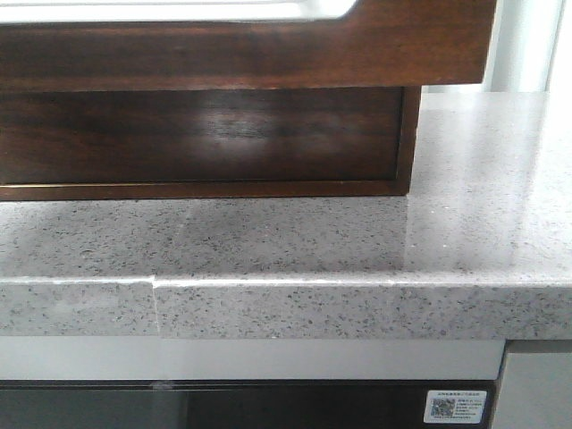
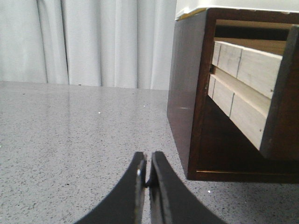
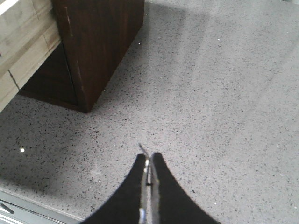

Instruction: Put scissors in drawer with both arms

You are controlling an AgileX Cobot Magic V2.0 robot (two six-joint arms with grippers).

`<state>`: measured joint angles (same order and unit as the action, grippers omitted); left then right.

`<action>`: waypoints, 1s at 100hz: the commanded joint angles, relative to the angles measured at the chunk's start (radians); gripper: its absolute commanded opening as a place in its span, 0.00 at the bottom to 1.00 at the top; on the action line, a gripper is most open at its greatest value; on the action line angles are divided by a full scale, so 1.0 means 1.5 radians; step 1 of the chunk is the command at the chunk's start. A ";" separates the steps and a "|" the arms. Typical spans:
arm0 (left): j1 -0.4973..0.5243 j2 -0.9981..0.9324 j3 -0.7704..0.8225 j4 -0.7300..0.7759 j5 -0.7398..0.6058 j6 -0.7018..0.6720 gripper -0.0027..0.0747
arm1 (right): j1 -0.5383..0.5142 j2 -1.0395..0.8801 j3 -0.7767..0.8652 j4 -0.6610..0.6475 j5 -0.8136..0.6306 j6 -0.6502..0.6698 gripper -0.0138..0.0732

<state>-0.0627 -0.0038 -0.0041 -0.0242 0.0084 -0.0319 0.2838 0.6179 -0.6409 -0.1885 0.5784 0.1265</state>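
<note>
Looking forward, only the drawer is seen, pulled out above the countertop; no scissors are visible. Beside the cabinet, the left gripper is closed, empty. The right gripper is clamped on a thin metal piece, possibly scissors; slippage is risked.

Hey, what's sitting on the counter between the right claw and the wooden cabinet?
Nothing: the right wrist view shows only bare speckled countertop between the right claw and the dark wooden cabinet.

drawer pulled out over cabinet; cabinet on counter, toward its left
</note>
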 commanded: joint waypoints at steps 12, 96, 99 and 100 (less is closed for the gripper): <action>0.002 -0.021 0.024 0.000 -0.045 -0.008 0.01 | -0.004 -0.003 -0.014 -0.014 -0.049 -0.003 0.08; 0.002 -0.021 0.024 0.000 -0.045 -0.008 0.01 | -0.214 -0.434 0.445 0.102 -0.406 -0.003 0.08; 0.002 -0.021 0.024 0.000 -0.045 -0.008 0.01 | -0.207 -0.434 0.445 0.102 -0.408 -0.003 0.08; 0.002 -0.021 0.024 0.000 -0.045 -0.008 0.01 | -0.204 -0.434 0.445 0.102 -0.412 -0.003 0.08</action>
<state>-0.0627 -0.0038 -0.0041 -0.0242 0.0121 -0.0319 -0.0376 -0.0098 0.0089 -0.0343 0.0720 0.1265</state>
